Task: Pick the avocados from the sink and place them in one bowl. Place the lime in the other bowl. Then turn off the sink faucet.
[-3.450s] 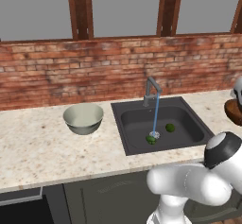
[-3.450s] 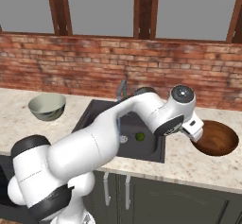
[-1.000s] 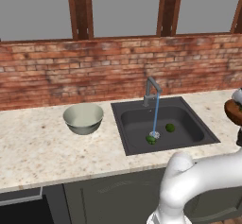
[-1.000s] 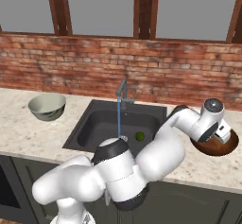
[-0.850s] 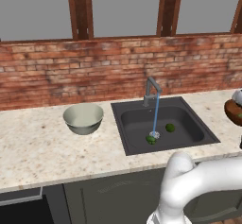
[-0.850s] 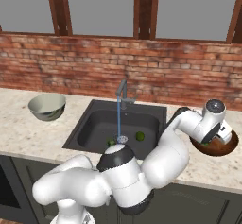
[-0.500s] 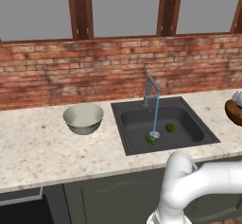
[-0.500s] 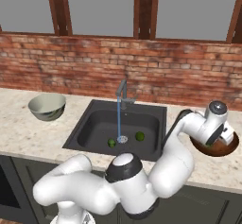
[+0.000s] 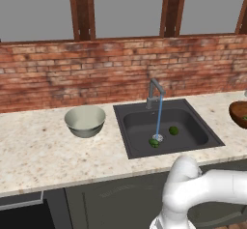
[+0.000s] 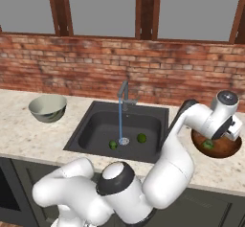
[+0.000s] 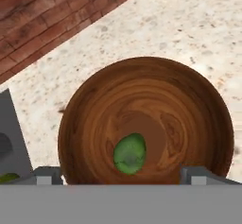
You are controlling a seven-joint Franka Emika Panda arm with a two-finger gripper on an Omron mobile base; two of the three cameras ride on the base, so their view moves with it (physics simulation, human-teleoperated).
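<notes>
My gripper [image 11: 122, 175] hangs open just above the dark brown wooden bowl [image 11: 198, 105]. One dark green avocado [image 11: 129, 153] lies loose on that bowl's floor, between and beyond the fingertips [image 11: 47, 173]. In the right base view the gripper [image 10: 229, 131] is over the same bowl [image 10: 225, 150], on the counter right of the sink [image 10: 91, 130]. In the basin a second avocado [image 9: 154, 143] lies by the drain and the lime [image 9: 173, 131] right of it. The faucet [image 9: 154, 93] runs a thin stream of water. The pale grey-green bowl [image 9: 85, 121] stands left of the sink, with nothing in it.
A brick wall [image 9: 96, 73] backs the speckled stone counter [image 9: 43, 150], with windows above. My white arm [image 10: 177, 149] arches over the sink's right edge toward the brown bowl. Dark cabinet fronts run below the counter.
The gripper has opened over the brown bowl and let the avocado go; the fruit now lies on the bowl's floor. The arm has hardly moved.
</notes>
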